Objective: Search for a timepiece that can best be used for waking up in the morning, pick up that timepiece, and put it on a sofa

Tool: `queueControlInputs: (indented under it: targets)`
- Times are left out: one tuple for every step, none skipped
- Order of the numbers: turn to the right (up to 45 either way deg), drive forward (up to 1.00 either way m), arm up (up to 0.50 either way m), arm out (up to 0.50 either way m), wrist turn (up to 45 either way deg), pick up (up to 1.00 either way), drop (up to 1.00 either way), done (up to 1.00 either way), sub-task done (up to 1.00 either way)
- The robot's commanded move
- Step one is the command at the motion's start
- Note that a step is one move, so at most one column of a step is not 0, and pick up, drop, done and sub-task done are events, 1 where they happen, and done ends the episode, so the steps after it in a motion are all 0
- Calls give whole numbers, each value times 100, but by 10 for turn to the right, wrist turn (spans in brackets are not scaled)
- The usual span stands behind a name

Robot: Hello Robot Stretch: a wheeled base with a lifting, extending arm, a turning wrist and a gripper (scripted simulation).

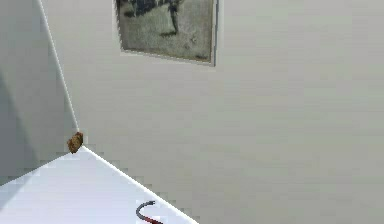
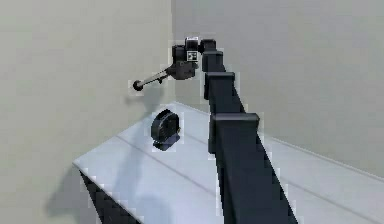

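On the pale white tabletop (image 2: 150, 185) in the arm side view stands a small dark round clock (image 2: 165, 130), upright, toward the table's far side and near the pale wall. It looks like the timepiece the task wants, so I judge the search finished. The pick-up is not yet done, and the carry to a sofa lies ahead. That puts the job at roughly 1 of 3 steps.

The dark square arm (image 2: 235, 140) reaches out over the table. The gripper (image 2: 140, 86) sits higher in the picture than the clock and apart from it, with bare wall behind its 2 thin fingers, so it holds nothing. The state of the jaws cannot be told from these pictures.

The clock has a black circular body, a greyish face and a squat base. Its dial is too small to make out.

In the forward view a dark framed picture (image 1: 168, 28) hangs on the wall, a small brown lump (image 1: 75, 142) rests at the table's corner, and a thin dark curved thing (image 1: 148, 212) with a touch of red lies on the tabletop.
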Motion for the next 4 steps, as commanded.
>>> queueControlInputs:
  targets:
    - [0, 0, -30, 0, 0, 0, 0, 0, 0]
    - [0, 0, 0, 0, 0, 100, 0, 0, 0]
    - [0, 0, 10, 0, 0, 0, 0, 0, 0]
    - [0, 0, 20, 0, 0, 0, 0, 0, 0]
